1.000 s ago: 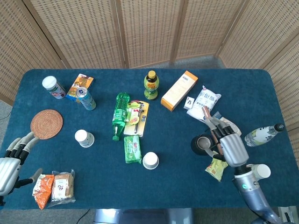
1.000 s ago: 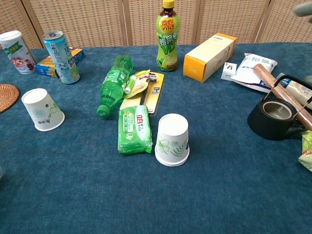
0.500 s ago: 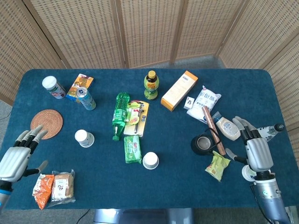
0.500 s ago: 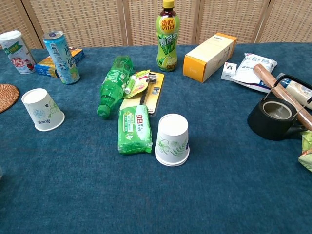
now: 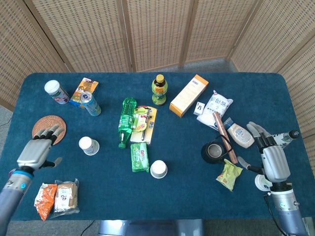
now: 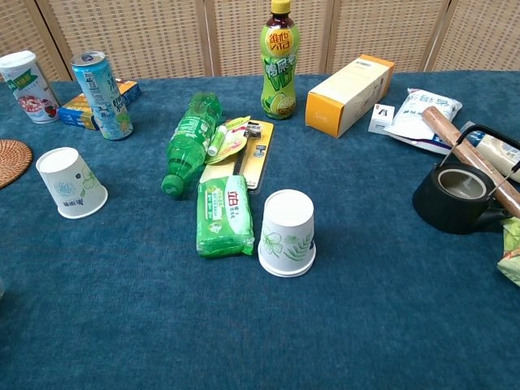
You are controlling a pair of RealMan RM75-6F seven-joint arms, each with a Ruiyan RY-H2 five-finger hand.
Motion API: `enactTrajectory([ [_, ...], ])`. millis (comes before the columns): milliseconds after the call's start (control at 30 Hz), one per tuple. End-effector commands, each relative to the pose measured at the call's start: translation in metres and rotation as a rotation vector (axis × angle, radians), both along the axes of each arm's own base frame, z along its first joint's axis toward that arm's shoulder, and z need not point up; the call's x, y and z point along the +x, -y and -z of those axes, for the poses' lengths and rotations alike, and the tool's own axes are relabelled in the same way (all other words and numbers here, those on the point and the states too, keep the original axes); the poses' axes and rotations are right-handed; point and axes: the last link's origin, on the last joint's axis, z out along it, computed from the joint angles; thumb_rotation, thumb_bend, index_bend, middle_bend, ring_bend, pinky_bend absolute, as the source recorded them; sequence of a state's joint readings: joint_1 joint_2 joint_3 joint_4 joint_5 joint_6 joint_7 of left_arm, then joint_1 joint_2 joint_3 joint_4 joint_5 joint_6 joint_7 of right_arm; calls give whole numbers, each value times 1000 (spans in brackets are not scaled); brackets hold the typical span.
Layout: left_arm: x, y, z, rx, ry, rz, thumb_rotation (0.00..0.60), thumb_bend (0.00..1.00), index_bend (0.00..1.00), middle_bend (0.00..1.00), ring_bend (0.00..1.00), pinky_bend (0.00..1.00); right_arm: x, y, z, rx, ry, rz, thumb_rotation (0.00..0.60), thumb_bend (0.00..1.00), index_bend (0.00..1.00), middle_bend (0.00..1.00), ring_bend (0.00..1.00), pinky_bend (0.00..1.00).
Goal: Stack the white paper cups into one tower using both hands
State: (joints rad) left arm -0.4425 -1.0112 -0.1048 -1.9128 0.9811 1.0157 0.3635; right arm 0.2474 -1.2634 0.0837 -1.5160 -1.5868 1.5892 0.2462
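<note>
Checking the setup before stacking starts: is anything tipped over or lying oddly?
The green bottle lies on its side beside the yellow card, and the sauce bottle lies on its side too. Two of the three paper cups sit upside down, apart from each other. Nothing looks spilled.

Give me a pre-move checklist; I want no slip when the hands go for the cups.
1. Left hand free, fingers spread: ok.
2. Right hand free, fingers apart: ok.
3. Left cup standing upside down, apart from the can: ok.
4. Middle cup upside down with room to grip: not ok on one side, since the green pack lies right beside it.
5. Third cup reachable: cannot tell; it sits mostly hidden under the right hand.
6. Path from left hand to left cup clear: ok; only bare cloth between them in the head view.
</note>
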Motion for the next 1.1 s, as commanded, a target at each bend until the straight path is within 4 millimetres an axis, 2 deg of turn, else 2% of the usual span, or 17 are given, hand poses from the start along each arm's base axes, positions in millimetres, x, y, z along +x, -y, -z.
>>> enactTrajectory([
  [33, 13, -19, 25, -38, -25, 14, 600, 355, 0, 0, 0, 0, 0, 0, 0, 1, -2, 0, 600, 254, 57, 75, 112, 208],
  [300, 23, -33, 57, -54, -61, 32, 600, 355, 0, 0, 0, 10, 2, -1, 4, 14, -4, -7, 600, 257, 56, 76, 112, 208],
  [567, 22, -37, 71, -52, -77, 21, 600, 356, 0, 0, 0, 132, 2, 0, 5, 17, 0, -5, 600, 257, 56, 77, 112, 208],
  [667, 23, -39, 77, -59, -78, 20, 600, 355, 0, 3, 0, 225, 2, 0, 5, 15, -1, -6, 600, 258, 56, 78, 111, 207],
  [800, 24, -40, 83, -61, -70, 24, 600, 356, 29, 84, 74, 349, 3, 0, 5, 14, 2, -6, 600, 259, 57, 79, 112, 208],
  [933, 24, -42, 87, -59, -70, 29, 600, 357, 140, 267, 183, 398, 2, 0, 5, 15, 2, -3, 600, 261, 57, 80, 111, 208],
  [1100, 26, -43, 91, -59, -72, 35, 600, 357, 168, 288, 205, 415, 2, 0, 5, 13, 4, -4, 600, 267, 57, 83, 112, 207],
])
